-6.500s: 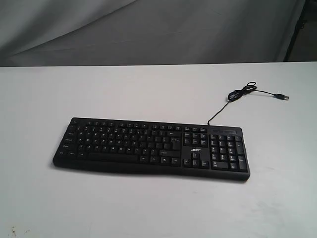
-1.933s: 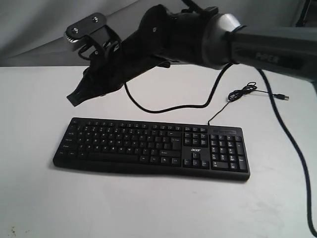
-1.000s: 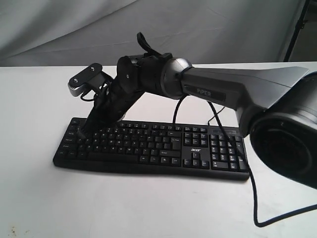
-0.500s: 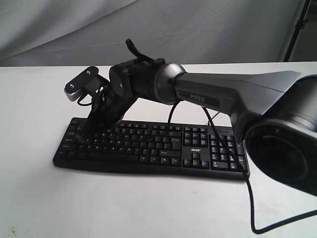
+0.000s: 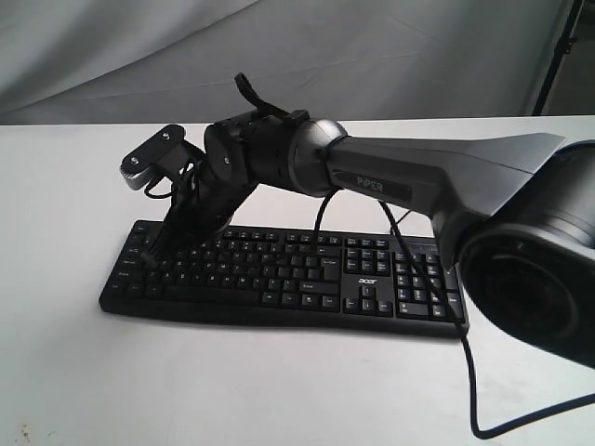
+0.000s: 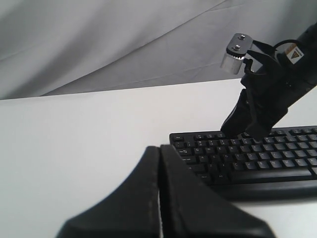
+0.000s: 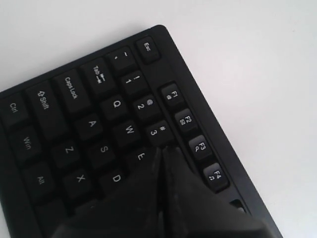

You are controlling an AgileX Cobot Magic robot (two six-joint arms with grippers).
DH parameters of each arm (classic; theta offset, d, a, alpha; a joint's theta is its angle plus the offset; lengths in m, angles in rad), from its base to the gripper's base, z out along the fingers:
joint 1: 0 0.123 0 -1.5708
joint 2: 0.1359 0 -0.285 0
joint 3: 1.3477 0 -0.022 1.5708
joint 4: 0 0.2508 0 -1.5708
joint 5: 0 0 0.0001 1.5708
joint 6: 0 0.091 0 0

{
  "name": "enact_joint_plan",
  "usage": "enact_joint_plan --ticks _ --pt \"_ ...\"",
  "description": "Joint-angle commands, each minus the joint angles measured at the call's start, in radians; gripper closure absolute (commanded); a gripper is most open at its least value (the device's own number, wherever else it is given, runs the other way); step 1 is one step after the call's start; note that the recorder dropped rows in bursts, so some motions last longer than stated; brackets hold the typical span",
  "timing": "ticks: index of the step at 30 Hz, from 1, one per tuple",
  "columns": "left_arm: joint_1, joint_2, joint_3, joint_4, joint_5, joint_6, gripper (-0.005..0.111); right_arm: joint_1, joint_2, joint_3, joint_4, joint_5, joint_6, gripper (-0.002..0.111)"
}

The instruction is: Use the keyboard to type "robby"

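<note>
The wide black keyboard (image 5: 307, 279) with an acer logo lies on the white table. My right arm reaches across from the right, and its shut gripper (image 5: 158, 249) points down at the keyboard's upper left letter rows. In the right wrist view the keyboard (image 7: 89, 129) fills the left and lower part of the picture, and the closed tip of the right gripper (image 7: 163, 148) sits just beside the E key, below the 3 key. The left gripper (image 6: 159, 148) hangs shut and empty over bare table, to the left of the keyboard (image 6: 247, 158). In that view the right gripper (image 6: 233, 130) shows too.
The keyboard's thin black USB cable runs behind the right arm, mostly hidden. A loose black arm cable (image 5: 483, 409) hangs down at the front right. A grey cloth backdrop (image 5: 372, 56) rises behind the table's far edge.
The right arm came in from the right and lowered its shut gripper onto the keyboard's upper left keys. In the last half second it has barely moved.
</note>
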Motion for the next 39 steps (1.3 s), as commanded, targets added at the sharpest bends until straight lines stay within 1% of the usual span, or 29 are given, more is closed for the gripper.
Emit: enact_joint_plan --ticks 1,18,39 --pt "-0.006 -0.003 0.004 0.005 -0.005 -0.003 0.107 0.0 0.013 -0.005 -0.008 -0.011 0.004 0.108" --pt "-0.006 -0.003 0.004 0.005 -0.005 -0.003 0.107 0.0 0.017 -0.008 -0.008 0.012 0.007 0.108" --pt "-0.006 -0.003 0.004 0.005 -0.005 -0.003 0.107 0.0 0.019 -0.008 -0.008 -0.008 0.004 0.108"
